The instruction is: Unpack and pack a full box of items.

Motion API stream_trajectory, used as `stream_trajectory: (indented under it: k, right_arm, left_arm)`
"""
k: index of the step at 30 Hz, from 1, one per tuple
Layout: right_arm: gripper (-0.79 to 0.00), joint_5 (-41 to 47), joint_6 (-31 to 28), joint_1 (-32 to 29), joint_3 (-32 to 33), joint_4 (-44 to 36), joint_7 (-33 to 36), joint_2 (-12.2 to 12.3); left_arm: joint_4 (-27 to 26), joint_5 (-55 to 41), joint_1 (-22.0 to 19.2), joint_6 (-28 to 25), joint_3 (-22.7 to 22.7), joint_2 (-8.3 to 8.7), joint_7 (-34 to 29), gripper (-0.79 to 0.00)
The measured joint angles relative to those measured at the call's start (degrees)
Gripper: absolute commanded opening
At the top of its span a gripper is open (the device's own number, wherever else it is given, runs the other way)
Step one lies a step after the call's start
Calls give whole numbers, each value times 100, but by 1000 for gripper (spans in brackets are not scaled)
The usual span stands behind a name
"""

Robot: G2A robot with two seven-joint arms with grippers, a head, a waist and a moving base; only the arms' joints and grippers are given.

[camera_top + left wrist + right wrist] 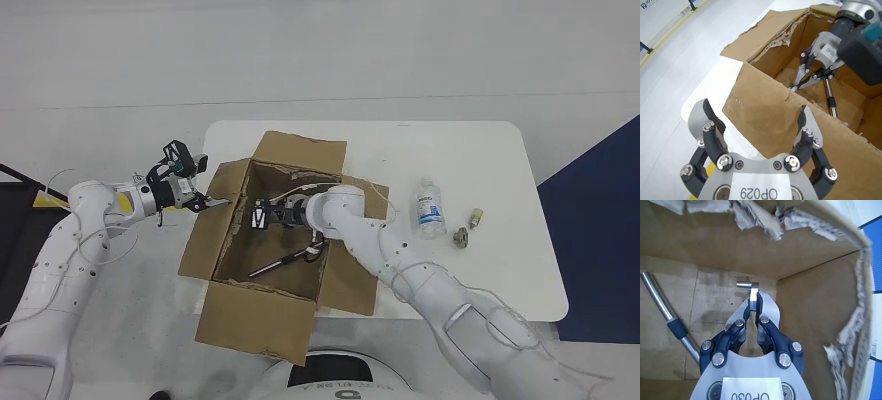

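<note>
Risks first. Right claw (753,306) has the small metal part (753,294) pinched by fingertips only, on a thin flat plate w/ a pin sticking out sideways. We'd expect it to pivot or slip if the lift is jerky. Box (761,117) walls are torn and ragged near the rim. Shredded cardboard hangs inward, so part or claw could snag on the way out & knock the part loose. Nothing pins the box down: left claw (754,105) sits wide open just outside the near wall, gripping nothing. We can't tell if a pad touches the cardboard. Any wall drag from the right arm prob. shifts the whole box on the bench (500,160). Rod (668,311) w/ black grip lies on the box floor beside the right claw, apart from it; a low sweep could clip it.

Claw status: right nearly closed, clamped on the part, low in a box corner. Part on or just off the floor, we can't tell. Left empty. Bottle (429,208) + two small pieces (461,237) already out on the bench, right of the box.
</note>
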Motion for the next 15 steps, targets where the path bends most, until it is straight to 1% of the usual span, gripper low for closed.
stream_trajectory:
  k: [4,8,10,15]
  right_arm:
    - [-785,-359,-20,-694,441,-1176,249,267]
    - [-785,-674,42,-1355,837,-2194,166,473]
    - [-785,-687,48,-1492,917,-2381,91,506]
    - [-785,-679,44,-1477,913,-2359,96,503]
  left_arm:
    - [0,0,0,0,0,0,0,0]
    - [0,0,0,0,0,0,0,0]
    - [0,0,0,0,0,0,0,0]
    - [0,0,0,0,0,0,0,0]
